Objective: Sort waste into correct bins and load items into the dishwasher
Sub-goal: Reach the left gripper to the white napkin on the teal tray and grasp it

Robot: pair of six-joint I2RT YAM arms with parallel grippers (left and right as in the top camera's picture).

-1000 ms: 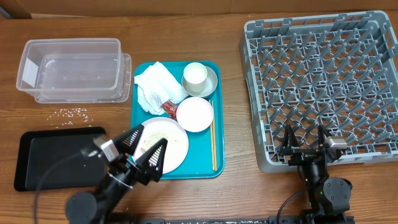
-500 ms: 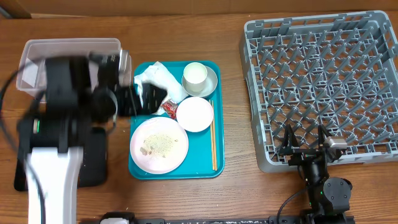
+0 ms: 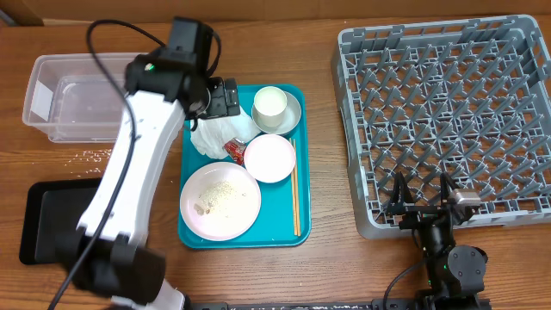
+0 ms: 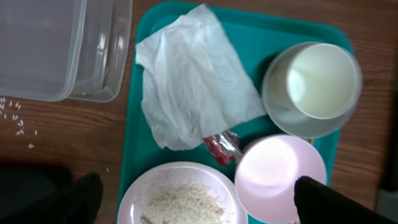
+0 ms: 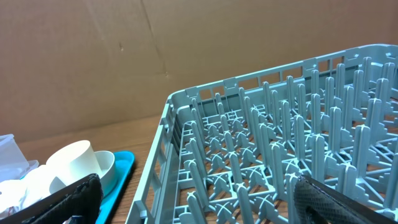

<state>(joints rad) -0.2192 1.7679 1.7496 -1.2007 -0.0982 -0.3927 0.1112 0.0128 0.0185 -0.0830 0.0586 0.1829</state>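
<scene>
My left pincer (image 4: 198, 183) is spread wide and holds nothing. It hangs over the teal plastic serving tray (image 3: 280, 232), with the crumpled white paper napkin (image 4: 193, 93) and the small red crinkled wrapper (image 4: 219, 146) below it. My right pincer (image 3: 422, 191) is also spread and empty, at the near edge of the large square grey plastic dish rack (image 3: 448, 112).

On the tray I count one napkin, one wrapper, and one small cream cup (image 4: 320, 81) sitting in one grey-green small bowl (image 4: 298, 124). There is also one pale pink bowl (image 4: 280, 177) and one wide pale pink plate (image 3: 219, 201) carrying whitish rice-like scraps (image 4: 180, 202).

More grains (image 3: 99, 155) lie on the wooden surface (image 3: 318, 258) between one clear rectangular plastic tub (image 3: 95, 95) and one shallow black rectangular tray (image 3: 52, 215). I see nothing loaded in the rack.
</scene>
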